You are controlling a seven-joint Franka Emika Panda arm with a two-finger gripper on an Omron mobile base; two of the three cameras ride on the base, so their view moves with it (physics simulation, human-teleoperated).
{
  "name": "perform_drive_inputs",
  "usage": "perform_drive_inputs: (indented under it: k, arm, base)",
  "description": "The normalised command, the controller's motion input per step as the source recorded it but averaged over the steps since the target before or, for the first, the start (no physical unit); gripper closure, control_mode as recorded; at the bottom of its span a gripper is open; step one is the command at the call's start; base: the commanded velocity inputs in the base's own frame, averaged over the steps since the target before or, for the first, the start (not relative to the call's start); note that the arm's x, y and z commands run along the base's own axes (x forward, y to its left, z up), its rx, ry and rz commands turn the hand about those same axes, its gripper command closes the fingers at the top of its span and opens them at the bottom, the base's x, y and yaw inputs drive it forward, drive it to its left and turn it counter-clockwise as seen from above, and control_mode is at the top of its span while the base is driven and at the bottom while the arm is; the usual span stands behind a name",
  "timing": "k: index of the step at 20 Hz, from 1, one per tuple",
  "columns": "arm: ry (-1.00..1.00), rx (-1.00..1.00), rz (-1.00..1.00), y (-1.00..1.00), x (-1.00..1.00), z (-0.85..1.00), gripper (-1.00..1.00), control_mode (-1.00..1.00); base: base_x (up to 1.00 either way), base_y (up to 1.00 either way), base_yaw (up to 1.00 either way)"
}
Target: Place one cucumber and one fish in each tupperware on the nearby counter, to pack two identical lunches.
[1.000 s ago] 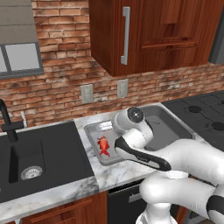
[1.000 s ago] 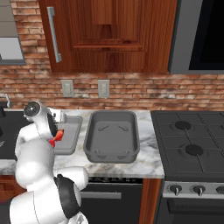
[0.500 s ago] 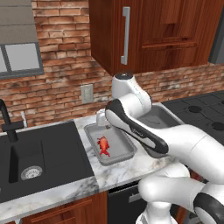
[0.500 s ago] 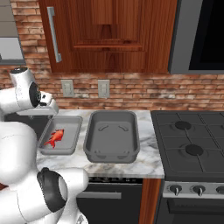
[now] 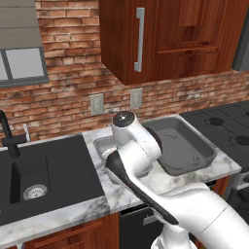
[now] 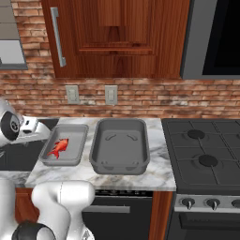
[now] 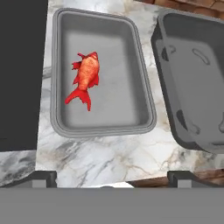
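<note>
Although one red fish (image 7: 86,74) already lies in the smaller tupperware (image 7: 144,107), we judge the task to be only begun: that tub still lacks a cucumber, and the larger tupperware (image 7: 192,131) just to its right holds nothing that we can see, so it needs both a fish and a cucumber. We find no cucumber and no second fish on the stretch of tabletop (image 7: 109,155) before us, so we suppose they must be fetched from elsewhere.

Our claw (image 7: 111,175) stands wide, its two dark fingertips (image 7: 41,178) far apart at the near edge of the hand view, and it holds nothing; it hangs above the tabletop, looking down on both tubs.

From the right base view we see both tubs side by side, the smaller tupperware (image 6: 75,159) with the fish (image 6: 58,146) in it on the left and the larger tupperware (image 6: 96,157) between it and the black stovetop (image 6: 206,157). From the left base view the arm covers most of the smaller tub, so the fish is hidden, but we gain the black sink (image 5: 58,165) to the left and the larger tupperware (image 5: 206,151) beyond the arm. Looking straight down, the hand view gives the fish most plainly, lying toward the left side of its tub, well clear of the rim.
</note>
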Motion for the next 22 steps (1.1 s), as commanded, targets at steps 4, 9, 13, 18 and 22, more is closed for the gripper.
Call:
perform_drive_inputs:
  k: [4, 9, 13, 18, 22]
  arm:
    - [0.0, 0.0, -0.01, -0.42, -0.83, 0.39, -1.0, -1.0]
    - [0.11, 0.0, -0.03, -0.43, -0.76, 0.6, -1.0, -1.0]
    - [0.06, 0.0, -0.01, -0.54, -0.61, 0.5, -1.0, -1.0]
    - [0.0, 0.0, 0.0, -0.55, -0.27, 0.27, -1.0, -1.0]
    - [-0.02, 0.04, 0.04, -0.64, 0.0, 0.04, -1.0, -1.0]
  base:
    - [0.0, 0.0, 0.0]
    - [0.0, 0.0, 0.0]
    - [0.0, 0.0, 0.0]
    - [0.0, 0.0, 0.0]
    - [0.0, 0.0, 0.0]
